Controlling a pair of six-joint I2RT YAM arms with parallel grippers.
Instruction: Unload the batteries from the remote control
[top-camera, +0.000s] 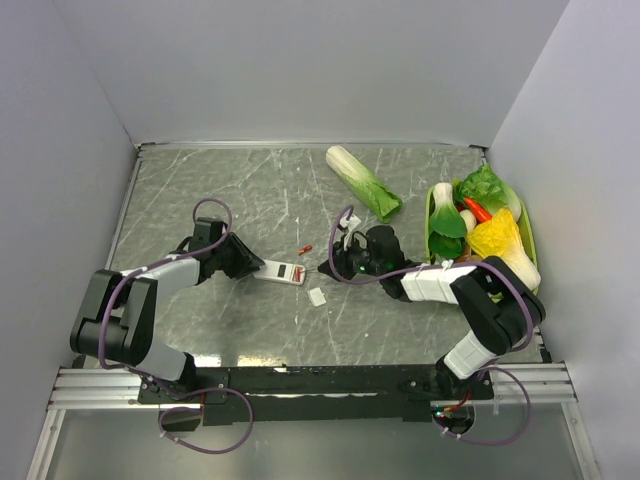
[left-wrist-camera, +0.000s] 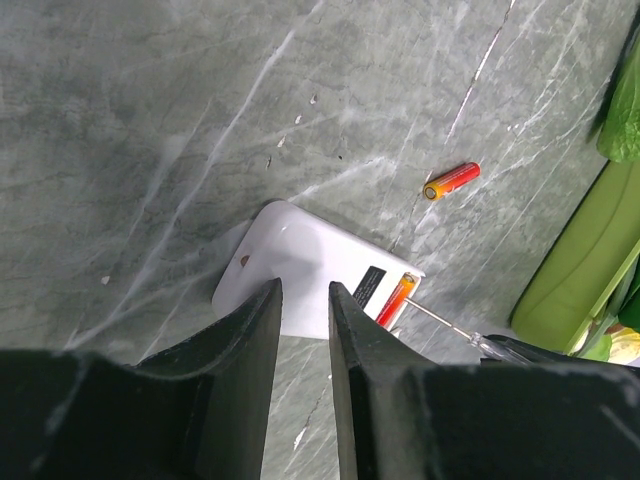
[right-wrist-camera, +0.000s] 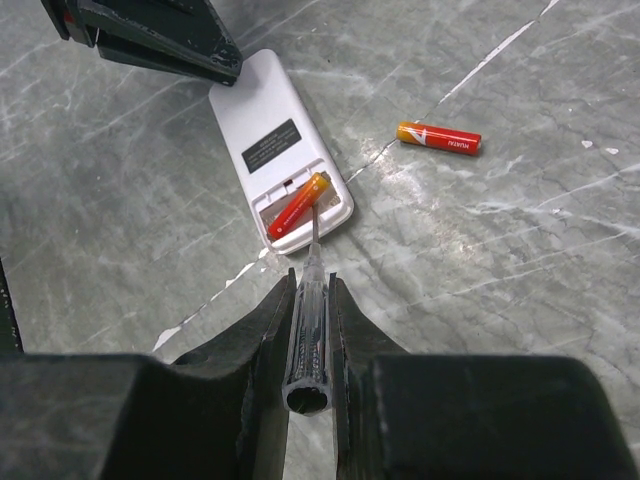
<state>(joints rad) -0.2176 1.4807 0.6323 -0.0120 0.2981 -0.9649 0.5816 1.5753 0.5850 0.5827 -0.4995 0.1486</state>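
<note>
**Left arm.** The arm reaches from its base at the near left edge toward the middle of the table (top-camera: 200, 200). The forearm runs to the right and the wrist is tilted down. The left gripper (left-wrist-camera: 305, 295) stands with a narrow gap between its fingers and nothing clamped between them. Its tips are at the closed end of the remote control (right-wrist-camera: 270, 130). Whether they press on it cannot be told.

**Right arm.** The elbow is folded near the green basket (left-wrist-camera: 570, 260) of vegetables. The forearm runs left, low across the table. The right gripper (right-wrist-camera: 312, 290) is closed on the clear handle of a screwdriver (right-wrist-camera: 308, 340). The thin shaft points at the open end of the remote control.

**Task items.**
- The remote control lies flat near the table's middle, between the two grippers, back side up, with its battery bay uncovered.
- One battery (right-wrist-camera: 298, 205) sits slanted in the bay. The screwdriver tip is at its orange end.
- The second battery (right-wrist-camera: 438, 137) lies on the table, apart from the remote control on its far side.

**Other items.** A small white cover piece (top-camera: 317, 296) lies on the table just in front of the remote control. A cabbage (top-camera: 362, 180) lies farther back, its leafy end close behind the right gripper.
</note>
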